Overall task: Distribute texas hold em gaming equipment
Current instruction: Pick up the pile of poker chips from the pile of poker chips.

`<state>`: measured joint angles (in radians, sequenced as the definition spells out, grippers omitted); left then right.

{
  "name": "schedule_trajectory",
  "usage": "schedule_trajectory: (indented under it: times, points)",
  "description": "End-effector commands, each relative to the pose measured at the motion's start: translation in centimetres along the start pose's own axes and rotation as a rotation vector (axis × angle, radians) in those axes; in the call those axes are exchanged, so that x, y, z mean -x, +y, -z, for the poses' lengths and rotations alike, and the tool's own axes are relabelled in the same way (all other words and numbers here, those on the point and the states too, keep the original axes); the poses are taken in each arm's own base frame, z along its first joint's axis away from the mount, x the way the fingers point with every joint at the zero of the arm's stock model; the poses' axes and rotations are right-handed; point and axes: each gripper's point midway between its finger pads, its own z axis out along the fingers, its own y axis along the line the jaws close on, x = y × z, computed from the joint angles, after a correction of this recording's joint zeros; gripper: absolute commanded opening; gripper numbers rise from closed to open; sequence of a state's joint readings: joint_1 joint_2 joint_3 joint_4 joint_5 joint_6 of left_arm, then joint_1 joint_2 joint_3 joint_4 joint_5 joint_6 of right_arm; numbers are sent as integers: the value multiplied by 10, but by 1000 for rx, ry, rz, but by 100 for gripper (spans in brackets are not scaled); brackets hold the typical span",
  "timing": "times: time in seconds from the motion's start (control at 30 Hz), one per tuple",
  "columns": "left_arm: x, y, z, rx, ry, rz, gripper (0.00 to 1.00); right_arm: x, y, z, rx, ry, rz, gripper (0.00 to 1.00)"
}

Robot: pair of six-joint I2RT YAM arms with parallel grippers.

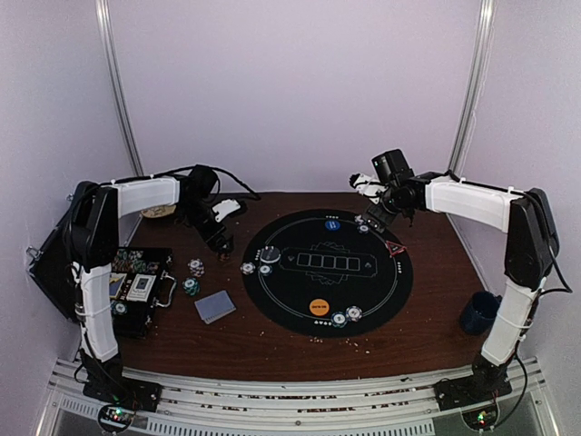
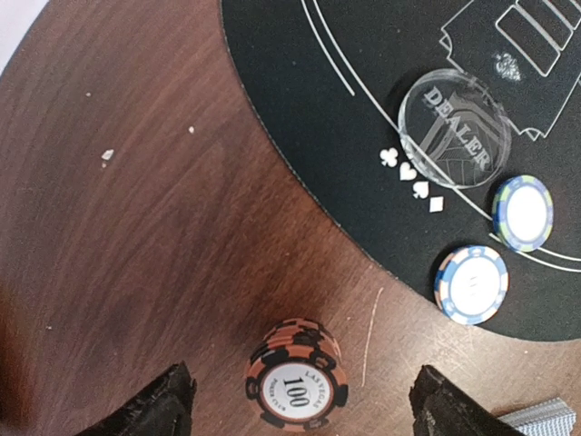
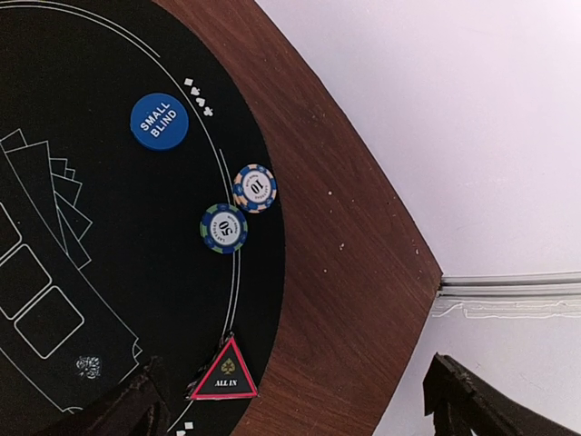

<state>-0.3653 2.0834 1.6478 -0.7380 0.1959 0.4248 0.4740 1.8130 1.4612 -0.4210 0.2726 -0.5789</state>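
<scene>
A stack of orange-and-black poker chips (image 2: 296,381) marked 100 stands on the wooden table, between the wide-apart fingers of my open left gripper (image 2: 300,413), which touch nothing. On the black round mat (image 2: 363,118) lie a clear dealer button (image 2: 452,127) and two blue-and-white chips (image 2: 471,284). My right gripper (image 3: 304,409) hangs open and empty over the mat's far right edge, near the All In triangle (image 3: 224,372), two chips (image 3: 224,228) and the blue small blind disc (image 3: 159,123). From above, my left gripper (image 1: 218,238) is left of the mat, with the card deck (image 1: 215,307) and the orange disc (image 1: 319,306) nearer the front.
The open black chip case (image 1: 136,289) sits at the left edge. A second, teal chip stack (image 1: 190,286) stands beside it. A dark blue mug (image 1: 478,312) is at the right front. Two more chips (image 1: 346,316) lie by the orange disc.
</scene>
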Motion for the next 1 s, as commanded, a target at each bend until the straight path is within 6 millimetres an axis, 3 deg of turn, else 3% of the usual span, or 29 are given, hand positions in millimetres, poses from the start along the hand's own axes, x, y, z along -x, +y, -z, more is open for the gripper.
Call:
schedule_trajectory:
  times: [0.0, 0.2, 0.4, 0.97]
  points:
    - [-7, 3, -8, -20, 26, 32, 85, -1, 2, -3, -24, 9, 13, 100]
    - [-12, 6, -14, -17, 45, 41, 78, -2, 3, -4, -24, 12, 18, 100]
    - [-13, 6, -16, -17, 47, 43, 63, -2, 6, -6, -20, 16, 24, 100]
    - [-11, 8, -14, -9, 49, 42, 47, -3, 11, -9, -19, 24, 40, 100]
